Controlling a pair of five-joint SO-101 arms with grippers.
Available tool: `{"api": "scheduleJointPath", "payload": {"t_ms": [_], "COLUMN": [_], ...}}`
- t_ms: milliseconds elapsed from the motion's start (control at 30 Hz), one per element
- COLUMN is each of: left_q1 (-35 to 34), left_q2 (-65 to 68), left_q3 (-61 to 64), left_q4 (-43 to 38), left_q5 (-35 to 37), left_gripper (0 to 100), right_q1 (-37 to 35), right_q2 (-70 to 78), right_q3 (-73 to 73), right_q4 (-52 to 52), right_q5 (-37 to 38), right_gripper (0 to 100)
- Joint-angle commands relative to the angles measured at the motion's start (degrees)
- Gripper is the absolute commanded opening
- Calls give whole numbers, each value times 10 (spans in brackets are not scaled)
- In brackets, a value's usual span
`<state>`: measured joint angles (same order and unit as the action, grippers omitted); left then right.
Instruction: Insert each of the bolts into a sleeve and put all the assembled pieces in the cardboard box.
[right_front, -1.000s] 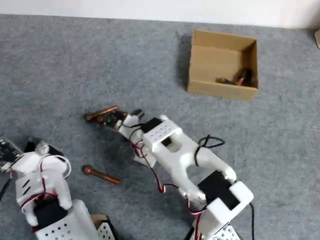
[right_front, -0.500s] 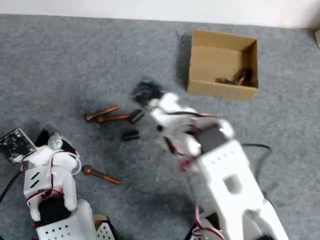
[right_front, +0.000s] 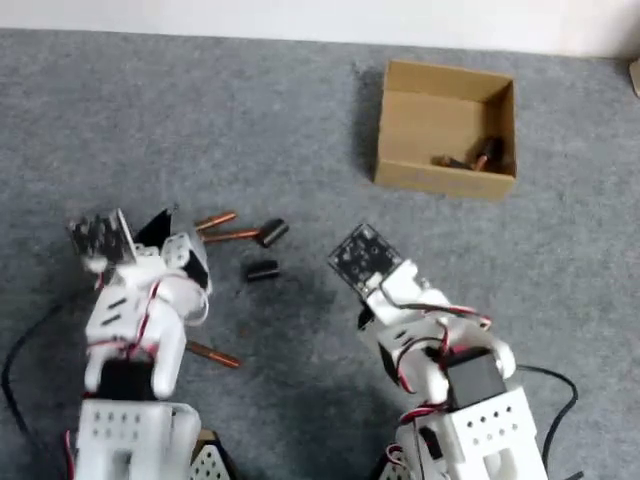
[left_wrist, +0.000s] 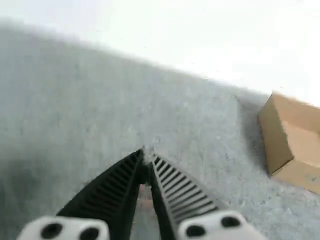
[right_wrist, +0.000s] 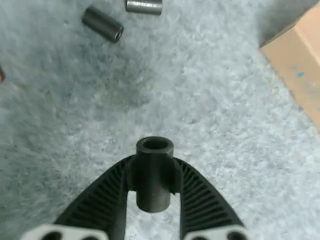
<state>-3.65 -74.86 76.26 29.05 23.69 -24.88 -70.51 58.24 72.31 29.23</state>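
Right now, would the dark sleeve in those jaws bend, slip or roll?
Probably stiff: the sleeve looks like a thick-walled metal tube. Its smooth side might slip, though ribbed jaws pinch it on both sides. Laid flat, it might roll, though carpet should slow it.

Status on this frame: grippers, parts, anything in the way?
Right gripper shut on sleeve, upright. Left gripper shut, beside bolts. Loose sleeve on carpet; way to box looks open.
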Motion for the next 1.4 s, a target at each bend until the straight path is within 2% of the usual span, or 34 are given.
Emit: {"api": "scheduleJointPath", "payload": {"t_ms": [0, 100, 200, 233, 400, 533, 733, 800, 1033, 1367], "left_q1": [12, 30, 57, 61, 58, 43, 46, 46, 34, 15], "left_q2": [214, 365, 467, 493, 571, 606, 635, 638, 639, 640], "left_q3": [-119, -182, -206, -214, -265, -298, -314, -315, -305, -275], "left_q4": [-18, -18, -21, -22, -21, -19, -18, -18, -18, -18], "left_q5": [59, 139, 267, 289, 298, 398, 400, 400, 403, 416], "left_gripper": [7, 7, 7, 7, 7, 24, 249, 281, 211, 207], "right_q1": [9, 9, 9, 9, 9, 9, 9, 9, 9, 7], "right_q2": [-22, -22, -22, -22, -22, -22, -22, -22, -22, -22], "right_q3": [63, 115, 146, 152, 170, 198, 218, 218, 218, 218], "right_q4": [-69, -115, -140, -146, -175, -202, -226, -226, -226, -226], "right_q5": [-6, -6, -6, -6, -6, -6, -6, -6, -6, -5], "right_gripper": [4, 4, 4, 4, 4, 4, 4, 4, 4, 4]}}
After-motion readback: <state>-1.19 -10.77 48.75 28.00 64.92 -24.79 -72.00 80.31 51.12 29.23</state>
